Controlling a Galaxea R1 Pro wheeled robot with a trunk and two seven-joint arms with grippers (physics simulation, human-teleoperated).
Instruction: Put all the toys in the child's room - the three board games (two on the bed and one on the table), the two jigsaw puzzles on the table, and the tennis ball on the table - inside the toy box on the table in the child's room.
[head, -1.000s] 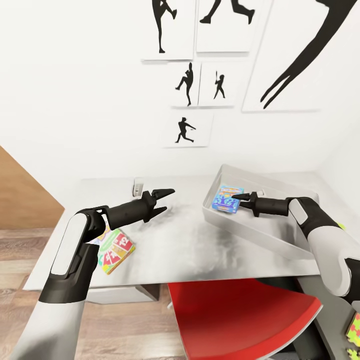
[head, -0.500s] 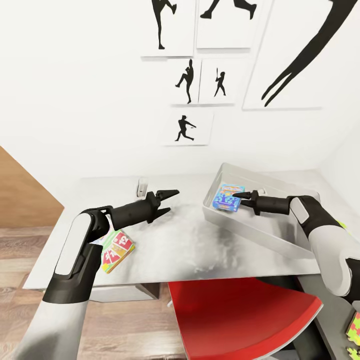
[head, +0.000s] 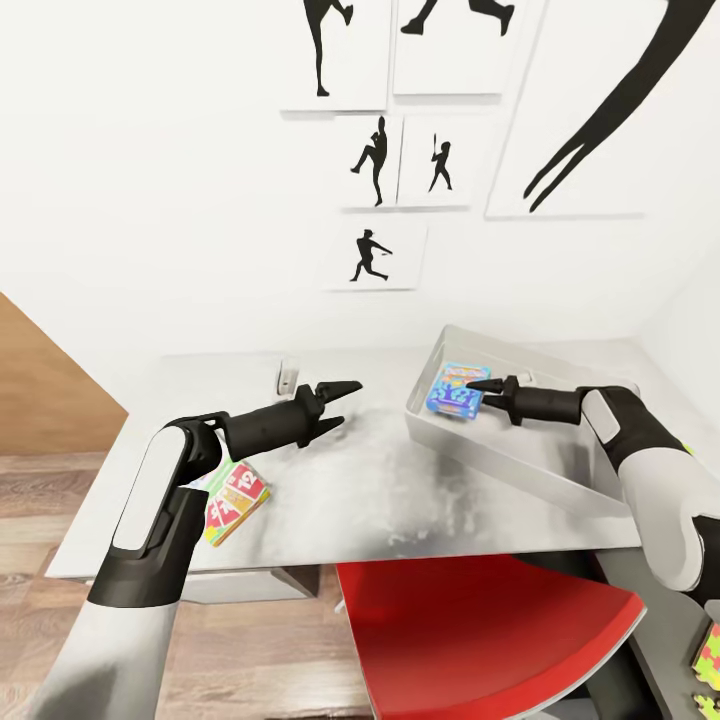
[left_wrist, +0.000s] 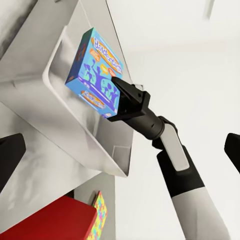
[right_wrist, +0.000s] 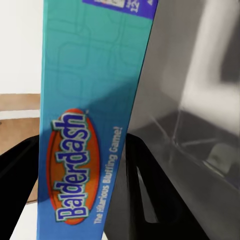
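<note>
Child's room, white wall, black silhouette pictures (head: 372, 257); pale desk (head: 330, 500); toy box (head: 520, 462) at its right end; Balderdash game (head: 455, 390) upright over the box's near corner, pinched by the right hand (head: 478, 386); left hand (head: 338, 400) spread, idle; small game (head: 234, 497) beneath the left arm.

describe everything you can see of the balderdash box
The Balderdash box is a flat blue printed carton with teal sides and an orange oval logo reading "Balderdash, The Hilarious Bluffing Game!". It stands tilted on edge, held over the near end of the grey toy box, clamped between the fingers of the right gripper. Whether its lower edge touches the bin floor cannot be told.
</note>
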